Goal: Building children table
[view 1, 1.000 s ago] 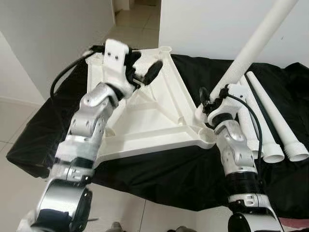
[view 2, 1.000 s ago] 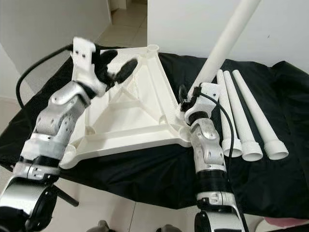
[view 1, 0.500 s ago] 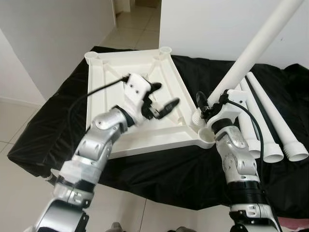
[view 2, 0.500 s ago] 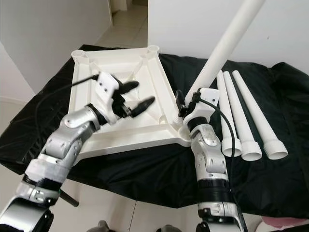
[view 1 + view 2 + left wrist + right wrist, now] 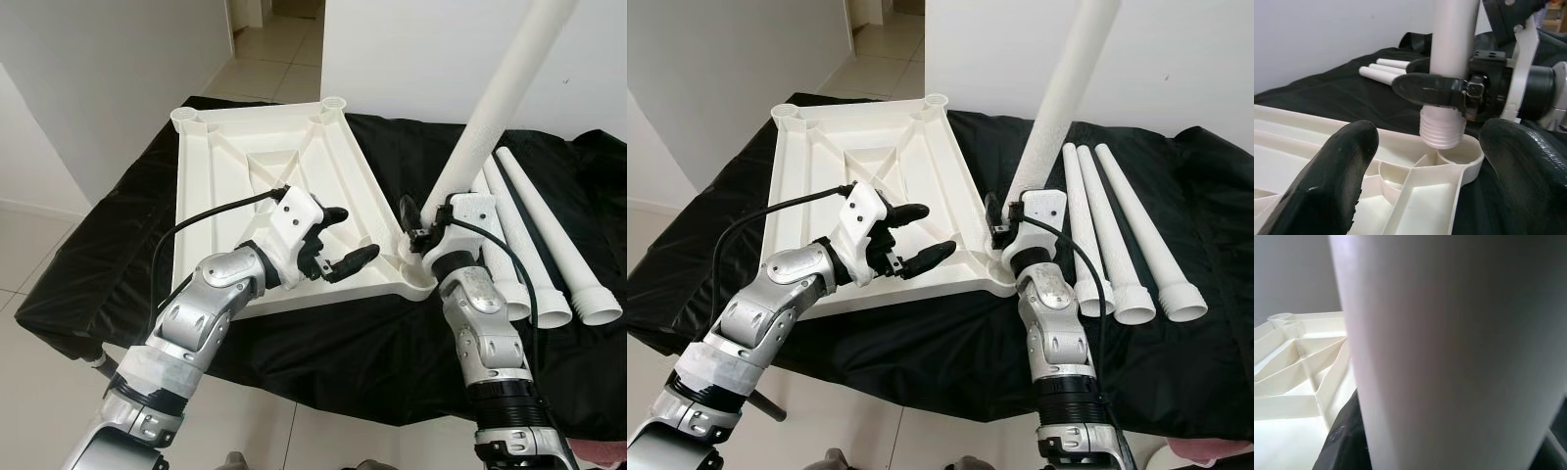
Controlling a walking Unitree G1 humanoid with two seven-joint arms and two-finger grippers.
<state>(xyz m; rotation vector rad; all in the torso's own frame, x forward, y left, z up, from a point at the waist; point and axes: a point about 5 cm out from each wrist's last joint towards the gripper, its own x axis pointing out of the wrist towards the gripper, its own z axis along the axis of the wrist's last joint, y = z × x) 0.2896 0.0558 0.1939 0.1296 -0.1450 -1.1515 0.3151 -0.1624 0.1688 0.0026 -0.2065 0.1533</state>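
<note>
The white table top (image 5: 255,166) lies upside down on a black cloth. My right gripper (image 5: 416,223) is shut on a white table leg (image 5: 490,108) and holds it almost upright. The leg's threaded end (image 5: 1442,129) hangs just above the socket (image 5: 1459,156) in the near right corner. My left gripper (image 5: 353,233) is open over the near edge of the top, close to that corner, and its fingers (image 5: 1332,176) hold nothing. Up close, the right wrist view has the held leg (image 5: 1449,357) in front of the ribbed underside (image 5: 1298,362).
Three spare white legs (image 5: 549,235) lie side by side on the black cloth (image 5: 323,352) to the right of my right arm. A white wall stands behind. Tiled floor (image 5: 29,245) runs along the left, with a corridor at the far end.
My left arm has swung down from the far left of the table top to the near right corner. The held leg has tipped closer to upright, its end nearer the socket.
</note>
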